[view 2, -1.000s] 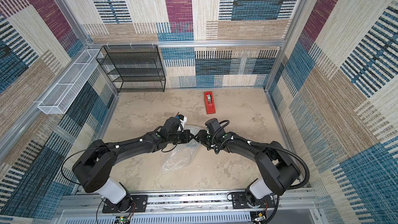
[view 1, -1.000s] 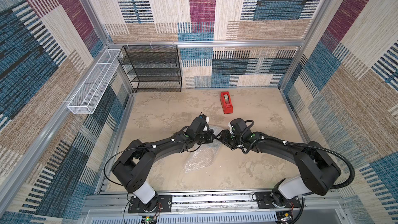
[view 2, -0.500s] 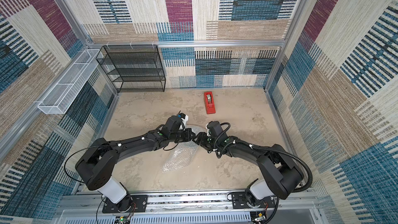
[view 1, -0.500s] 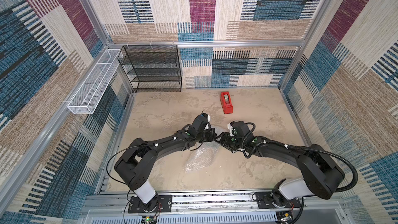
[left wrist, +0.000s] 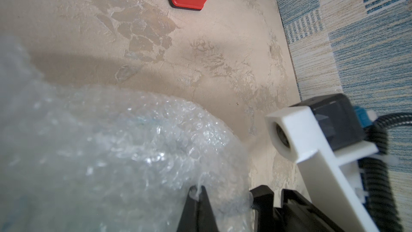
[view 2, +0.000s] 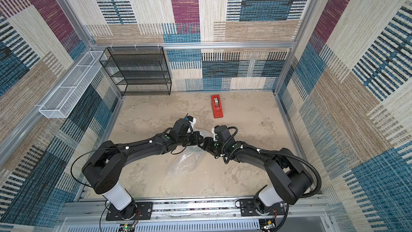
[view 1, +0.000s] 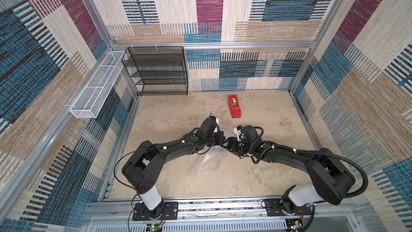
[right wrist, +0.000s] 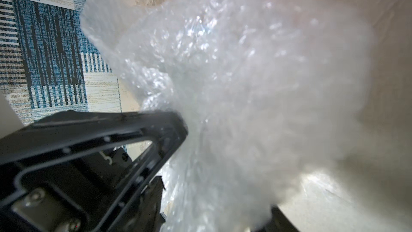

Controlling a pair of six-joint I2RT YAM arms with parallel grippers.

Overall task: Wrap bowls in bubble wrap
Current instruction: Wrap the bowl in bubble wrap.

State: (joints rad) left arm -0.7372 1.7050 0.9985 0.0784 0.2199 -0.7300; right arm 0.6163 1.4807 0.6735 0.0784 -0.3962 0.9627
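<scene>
My left gripper (left wrist: 197, 191) clamps a crinkled fold of glossy, translucent bubble wrap (view 1: 208, 161) mounded mid-way across the mottled beige table (view 1: 169, 117), while whether my right gripper (view 1: 225, 145) grips it I cannot tell.

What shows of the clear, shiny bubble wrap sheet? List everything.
The bubble wrap is a translucent whitish plastic sheet of small shiny air bubbles, crumpled into a loose mound. It lies on the mottled beige table, one end bunched up and raised, the rest trailing toward the table's near edge. The black left gripper is shut, pinching a fold. The black right gripper is against the raised end; its grip cannot be told. What the wrap covers is hidden.
</scene>
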